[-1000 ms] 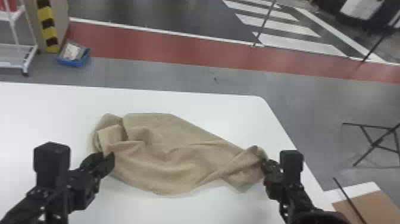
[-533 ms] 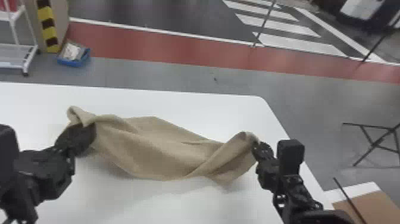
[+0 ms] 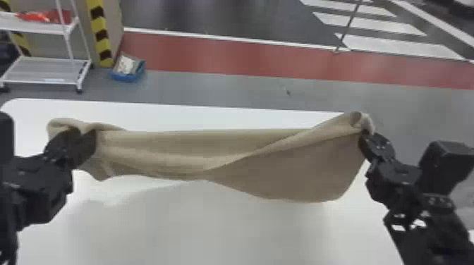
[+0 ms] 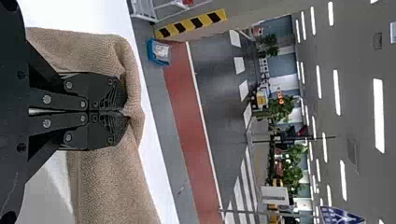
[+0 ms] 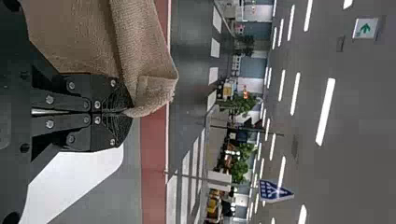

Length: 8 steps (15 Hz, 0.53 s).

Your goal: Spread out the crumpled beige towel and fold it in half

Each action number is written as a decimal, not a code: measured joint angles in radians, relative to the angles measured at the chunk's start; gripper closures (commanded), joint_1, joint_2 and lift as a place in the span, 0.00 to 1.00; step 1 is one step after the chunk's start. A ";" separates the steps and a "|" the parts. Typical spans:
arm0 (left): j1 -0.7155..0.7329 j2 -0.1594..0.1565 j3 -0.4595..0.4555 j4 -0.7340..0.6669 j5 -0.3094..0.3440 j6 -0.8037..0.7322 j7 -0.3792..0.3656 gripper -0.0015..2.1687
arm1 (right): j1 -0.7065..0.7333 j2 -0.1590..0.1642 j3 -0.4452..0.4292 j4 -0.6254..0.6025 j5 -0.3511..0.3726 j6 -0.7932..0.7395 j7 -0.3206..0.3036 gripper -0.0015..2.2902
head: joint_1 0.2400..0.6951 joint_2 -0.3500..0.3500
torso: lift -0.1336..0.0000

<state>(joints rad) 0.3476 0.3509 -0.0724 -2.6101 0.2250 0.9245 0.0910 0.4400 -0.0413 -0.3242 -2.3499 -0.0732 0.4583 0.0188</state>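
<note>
White tabletop [image 3: 211, 118], rounded at the far left corner, greyed by soft shadow [image 3: 141, 218] below the beige towel [image 3: 282, 172], perhaps touched by it.

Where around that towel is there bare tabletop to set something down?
The widest bare patch of table is on the robot's side of the towel. A narrower strip shows beyond it, along the far edge. It's crowded at the towel's ends, where the left gripper and right gripper hold it.

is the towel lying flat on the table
No, the towel hangs stretched between the left gripper and right gripper.
</note>
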 measured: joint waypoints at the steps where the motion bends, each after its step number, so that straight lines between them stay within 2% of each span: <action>1: -0.048 -0.006 -0.037 0.043 -0.008 0.028 -0.009 0.73 | -0.006 -0.003 -0.014 0.035 -0.005 -0.012 -0.016 0.70 | 1.00 0.11 | 0.07; 3: -0.157 -0.031 -0.142 0.182 -0.049 0.065 -0.032 0.69 | -0.014 -0.006 -0.031 0.103 0.000 -0.023 -0.022 0.70 | 1.00 0.05 | 0.07; 4: -0.211 -0.052 -0.205 0.275 -0.078 0.069 -0.047 0.51 | -0.017 -0.006 -0.041 0.137 0.003 -0.024 -0.021 0.70 | 1.00 0.01 | 0.07; 5: -0.249 -0.072 -0.253 0.354 -0.100 0.066 -0.063 0.24 | -0.019 -0.006 -0.050 0.161 0.004 -0.024 -0.020 0.70 | 1.00 0.00 | 0.07; 6: -0.286 -0.097 -0.300 0.441 -0.120 0.044 -0.077 0.07 | -0.023 -0.007 -0.059 0.187 0.004 -0.024 -0.020 0.70 | 1.00 0.00 | 0.07; 8: -0.326 -0.134 -0.351 0.566 -0.139 -0.051 -0.094 0.03 | -0.038 -0.008 -0.075 0.226 0.005 -0.016 -0.028 0.70 | 1.00 0.00 | 0.07</action>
<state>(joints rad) 0.0213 0.2168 -0.4234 -2.0438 0.0862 0.8737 -0.0033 0.4025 -0.0489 -0.3987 -2.1237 -0.0682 0.4425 -0.0089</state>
